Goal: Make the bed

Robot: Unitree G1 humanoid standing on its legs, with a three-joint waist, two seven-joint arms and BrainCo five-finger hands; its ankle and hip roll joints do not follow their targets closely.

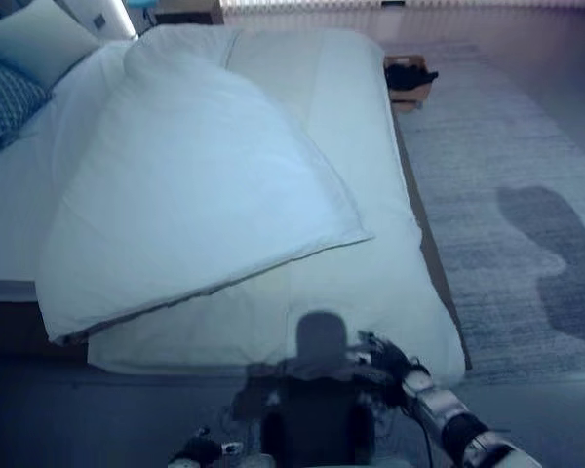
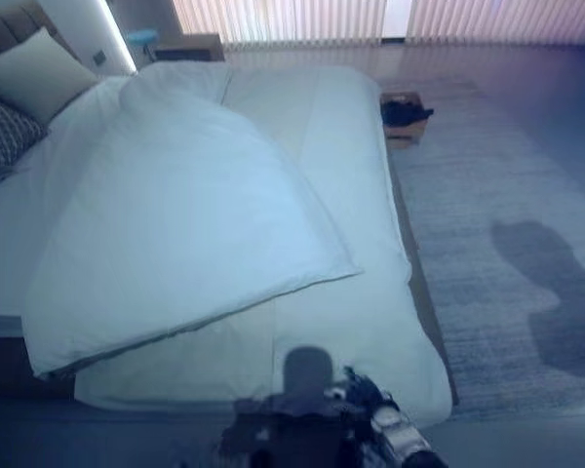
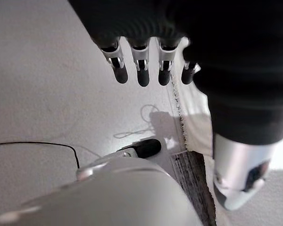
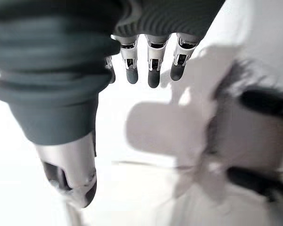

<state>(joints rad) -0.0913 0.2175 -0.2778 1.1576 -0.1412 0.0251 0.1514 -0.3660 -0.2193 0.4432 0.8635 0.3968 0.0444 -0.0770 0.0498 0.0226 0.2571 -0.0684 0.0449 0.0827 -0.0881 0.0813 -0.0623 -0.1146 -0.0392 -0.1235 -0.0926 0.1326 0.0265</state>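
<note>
Fingers on both hands are hanging straight and loose, holding nothing. Going from big to small: the bed (image 1: 390, 292) is filling most of the head views, with a white duvet (image 1: 195, 195) lying on it. One corner of the duvet is folded back over itself, so the flap is pointing toward the right side of the bed and the lower layer is showing near the foot end. A grey rug (image 1: 487, 175) is lying on the floor to the right of the bed. Pillows (image 1: 29, 44) are sitting at the far left, by the head of the bed. A small box (image 1: 409, 83) with something dark in it is resting by the far right corner. The right hand (image 1: 385, 356) is hovering just over the foot edge of the bed. The left hand (image 3: 141, 66) is hanging over the floor beside the bed edge. I think the bed is only partly made, because the folded flap is waiting to be pulled flat
</note>
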